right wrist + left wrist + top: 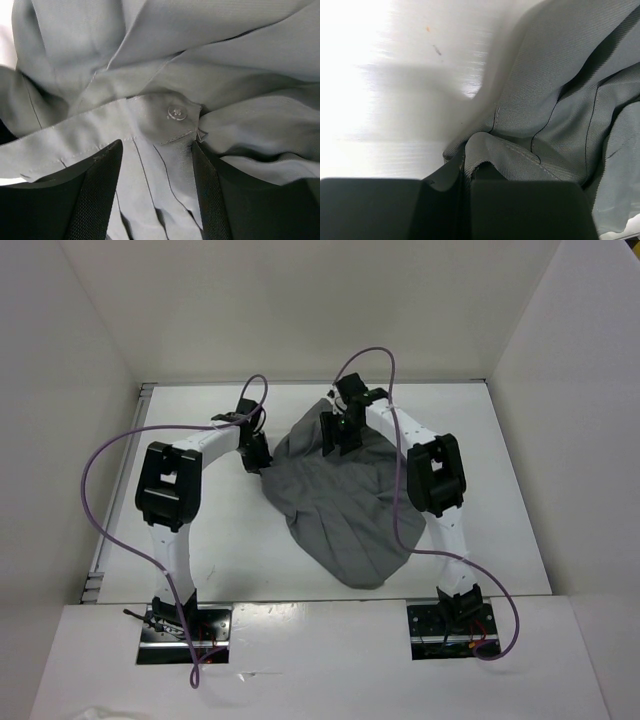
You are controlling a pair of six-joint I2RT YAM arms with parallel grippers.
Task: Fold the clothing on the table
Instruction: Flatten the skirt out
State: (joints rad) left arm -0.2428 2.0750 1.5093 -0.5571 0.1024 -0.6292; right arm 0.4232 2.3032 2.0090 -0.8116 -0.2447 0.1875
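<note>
The clothing (340, 505), a dark grey pleated skirt, lies rumpled in the middle of the white table (500, 470). My left gripper (256, 453) is at the skirt's far-left edge. In the left wrist view it (465, 175) is shut on a hemmed fold of the clothing (555, 100), which rises between the black fingers (520, 205). My right gripper (343, 436) is at the skirt's far end. In the right wrist view it (157, 155) stands open over the waistband (75, 140), by a small button (177, 113). Pleated cloth lies flat between its fingers (102, 175).
White walls (90, 330) close in the table on the left, far and right sides. Purple cables (100, 455) loop off both arms. The arm bases (185, 625) sit at the near edge.
</note>
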